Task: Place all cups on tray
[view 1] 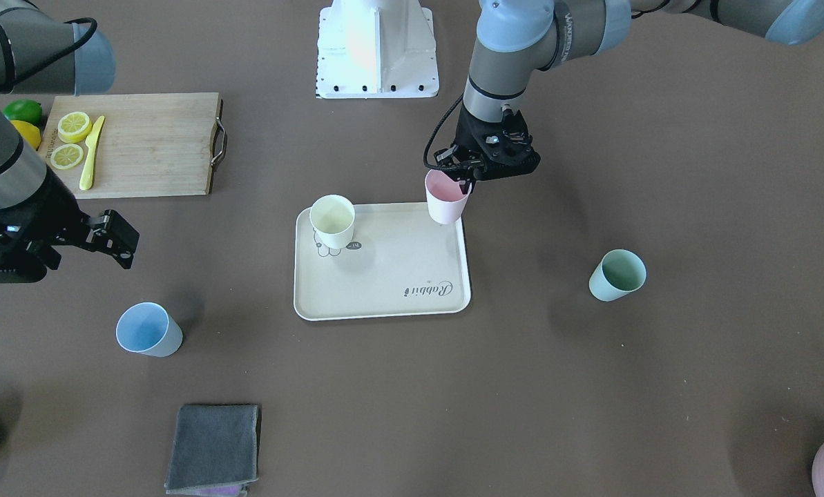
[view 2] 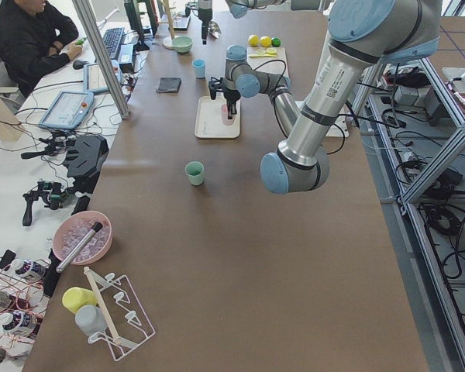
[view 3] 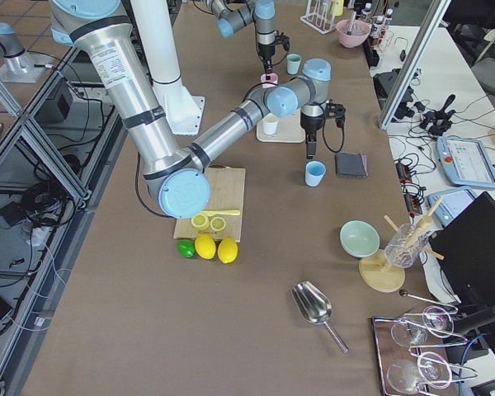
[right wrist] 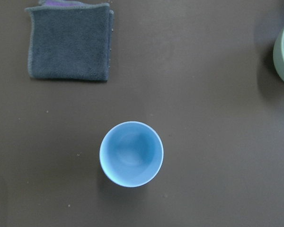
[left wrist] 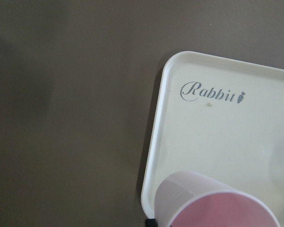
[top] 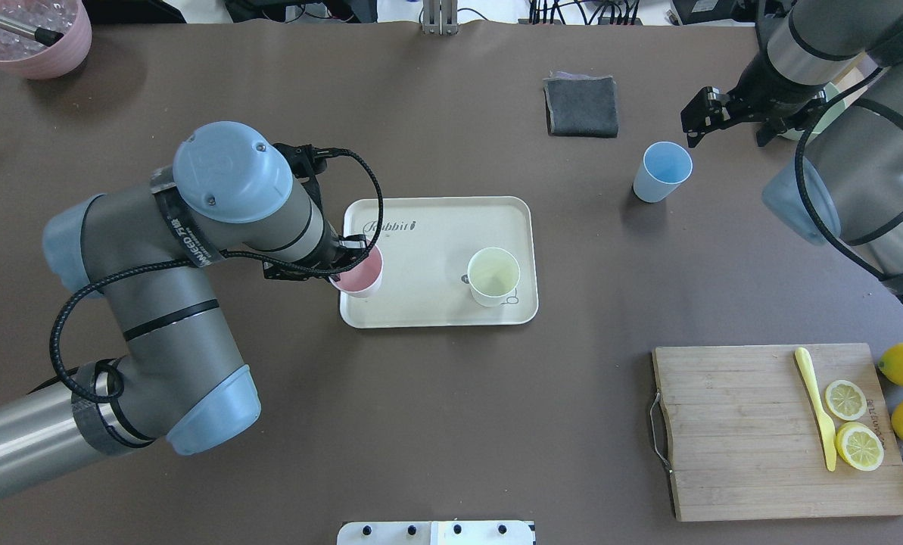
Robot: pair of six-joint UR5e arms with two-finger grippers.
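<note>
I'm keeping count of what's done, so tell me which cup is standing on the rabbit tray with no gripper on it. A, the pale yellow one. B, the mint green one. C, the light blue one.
A: the pale yellow cup stands free on the tray, the light blue cup and mint green cup stand on the table, and the left gripper holds the pink cup.

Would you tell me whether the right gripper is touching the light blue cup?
Apart. The front-facing view shows bare table between the right gripper and the light blue cup; the right wrist view shows its rim untouched.
</note>
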